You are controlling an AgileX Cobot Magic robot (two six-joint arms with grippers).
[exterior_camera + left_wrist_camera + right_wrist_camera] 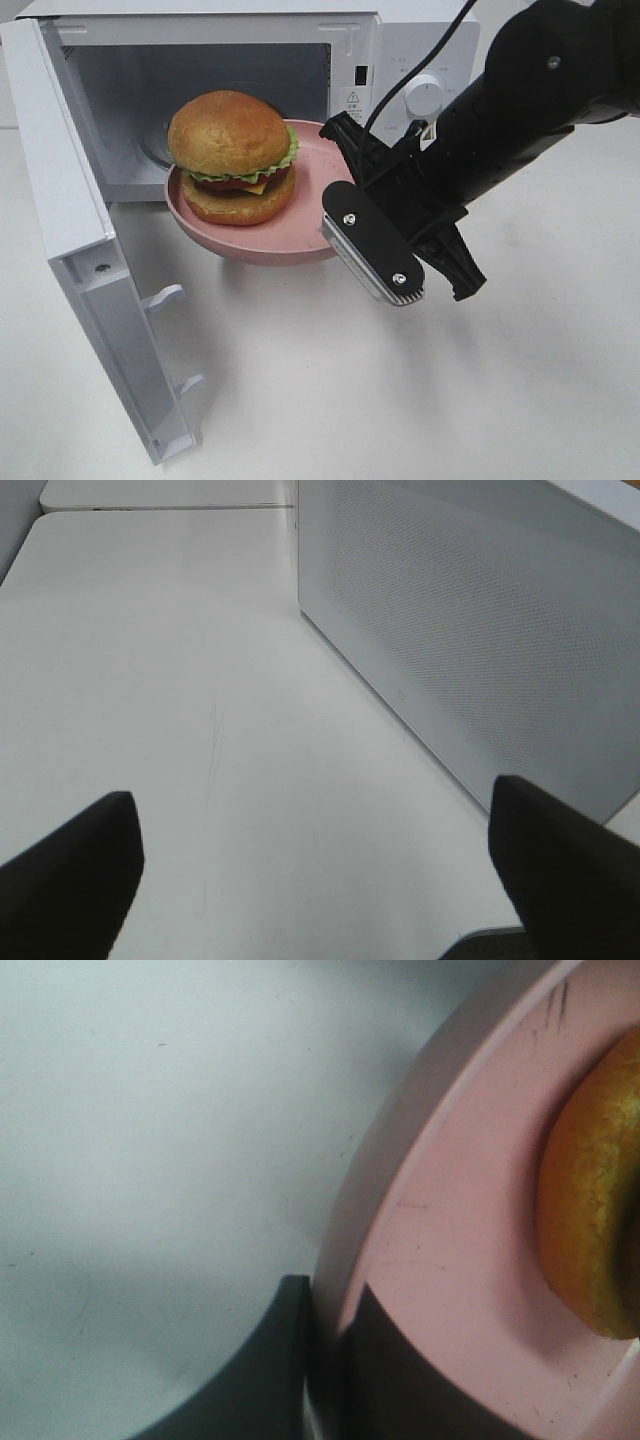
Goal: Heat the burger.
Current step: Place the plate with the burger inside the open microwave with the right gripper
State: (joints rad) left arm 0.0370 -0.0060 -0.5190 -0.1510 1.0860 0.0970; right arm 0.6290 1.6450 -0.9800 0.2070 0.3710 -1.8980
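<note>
Round burger with domed golden-brown bun (232, 155) sits on shallow pink round plate (262, 250), held in the air at the mouth of the white microwave oven (400, 40), door (70, 200) swung wide.

Right gripper (335, 185) pinches only the plate's near rim. Left gripper (310, 850) idle, jaws apart, beside the oven's open door.

Risks:
- one-edge grip, so the plate may sag and the burger slide off
- far rim could knock the cavity sill

Writing: small warning-triangle sticker (352, 100) and print near the white dial (423, 97), both too small to read; no brand visible
</note>
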